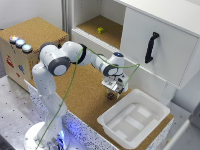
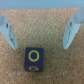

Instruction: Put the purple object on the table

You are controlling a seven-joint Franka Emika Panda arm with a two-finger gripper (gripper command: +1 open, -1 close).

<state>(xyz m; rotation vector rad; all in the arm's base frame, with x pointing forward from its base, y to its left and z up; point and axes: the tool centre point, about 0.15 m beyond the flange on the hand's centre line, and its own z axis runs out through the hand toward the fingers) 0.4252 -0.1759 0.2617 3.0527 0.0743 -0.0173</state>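
Observation:
The purple object [image 2: 34, 58] is a small dark purple block with a yellow ring on its top face. It rests on the cork-brown table [image 2: 45, 20]. In the exterior view the purple object [image 1: 110, 95] lies on the table [image 1: 82, 92] just below my gripper [image 1: 115, 89]. In the wrist view my gripper [image 2: 39, 46] is open and empty, and its two pale fingers [image 2: 73, 29] stand apart, slightly beyond the block. Nothing is held.
A white plastic tub [image 1: 134, 118] stands on the table to the exterior view's right of the block. A cork-topped box with three round buttons [image 1: 21, 43] is at the left. An open white cabinet holds a small yellow-green item [image 1: 100, 30]; its door has a black handle [image 1: 151, 47].

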